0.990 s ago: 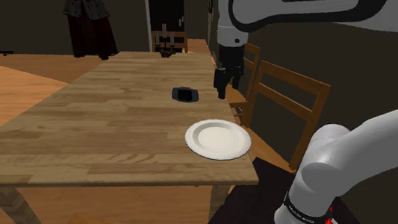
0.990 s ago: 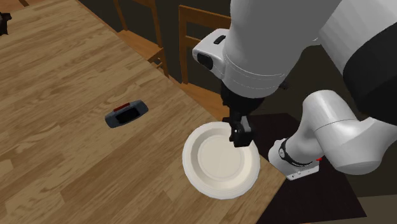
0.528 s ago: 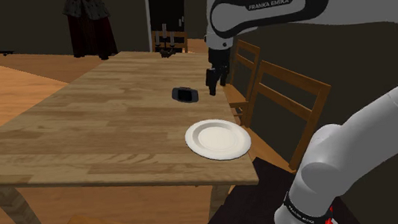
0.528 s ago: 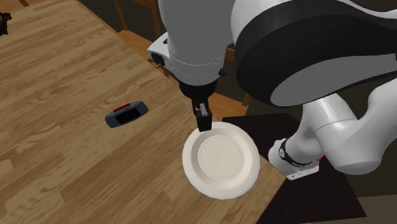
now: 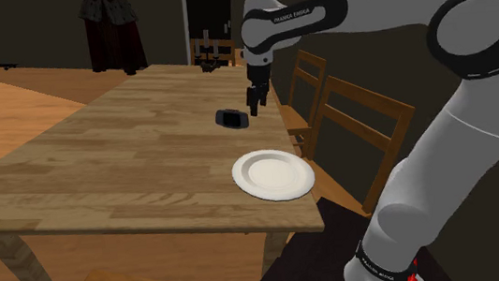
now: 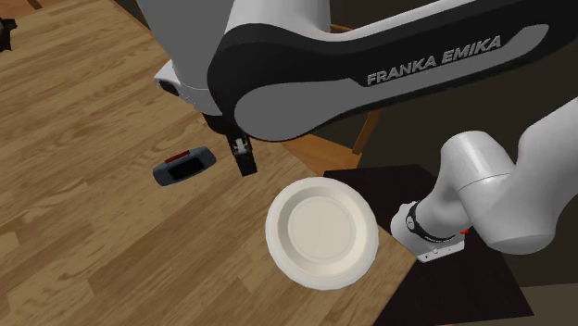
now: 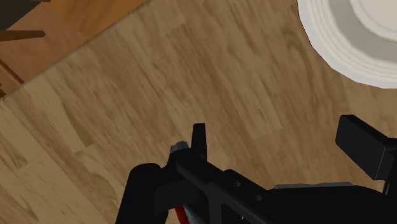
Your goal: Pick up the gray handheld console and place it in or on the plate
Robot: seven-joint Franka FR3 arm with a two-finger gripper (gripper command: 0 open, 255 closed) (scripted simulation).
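Note:
The dark grey handheld console (image 5: 231,118) with a red end lies flat on the wooden table (image 5: 126,147), beyond the white plate (image 5: 272,173). My gripper (image 5: 253,102) hangs above the table just beside the console, on the shoulder view's right, open and holding nothing. From the second exterior view the console (image 6: 183,167) sits to the left of the gripper (image 6: 245,159), with the plate (image 6: 321,231) nearer the table's edge. In the wrist view the fingers (image 7: 199,137) stand apart over bare wood, a corner of the console (image 7: 180,149) peeks out beside them, and the plate (image 7: 356,38) lies farther off.
Wooden chairs (image 5: 349,120) stand along the table's side on the shoulder view's right. A small dark object (image 5: 210,61) sits at the table's far end. My stand (image 6: 435,241) is by the table corner near the plate.
The arm has swung away from above the plate toward the console, and the gripper now hangs right beside it. Console and plate have not moved.

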